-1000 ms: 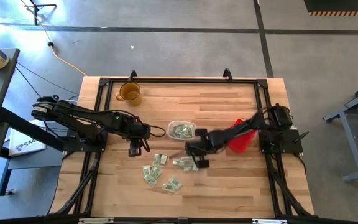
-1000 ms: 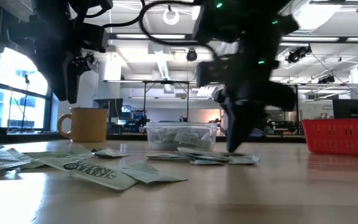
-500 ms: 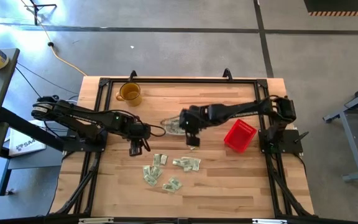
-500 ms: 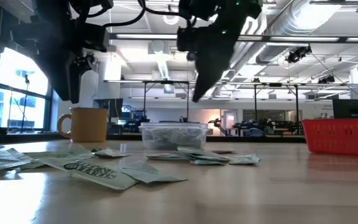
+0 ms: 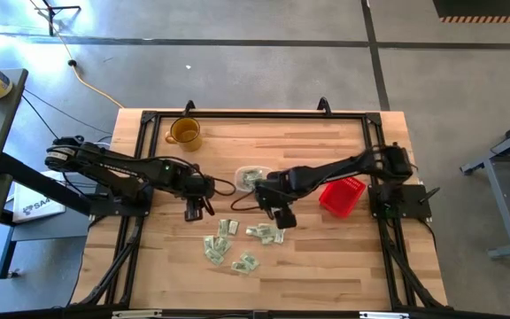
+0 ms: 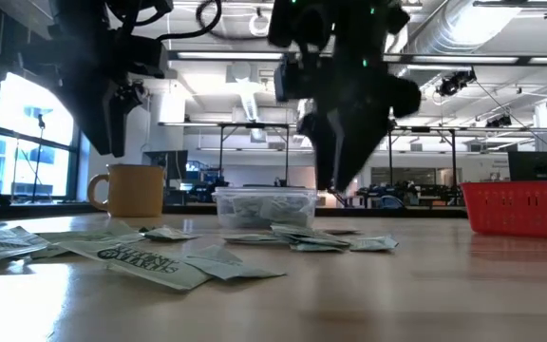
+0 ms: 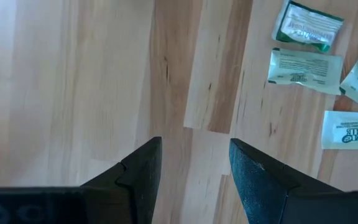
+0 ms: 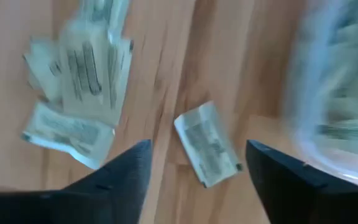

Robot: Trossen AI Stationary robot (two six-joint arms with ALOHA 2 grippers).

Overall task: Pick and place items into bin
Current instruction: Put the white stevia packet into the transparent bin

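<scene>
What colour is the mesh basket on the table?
Red. The basket shows best in the low view, at the table's right side.

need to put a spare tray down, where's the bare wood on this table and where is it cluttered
Bare wood lies along the near edge of the table, below the loose packets, and along the far edge between the amber mug and the red basket. The middle is crowded: clear bin, left gripper, open right gripper.

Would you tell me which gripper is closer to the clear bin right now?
Right. The right gripper hangs open just beside the clear bin, while the left gripper waits open farther off on its other side.
</scene>
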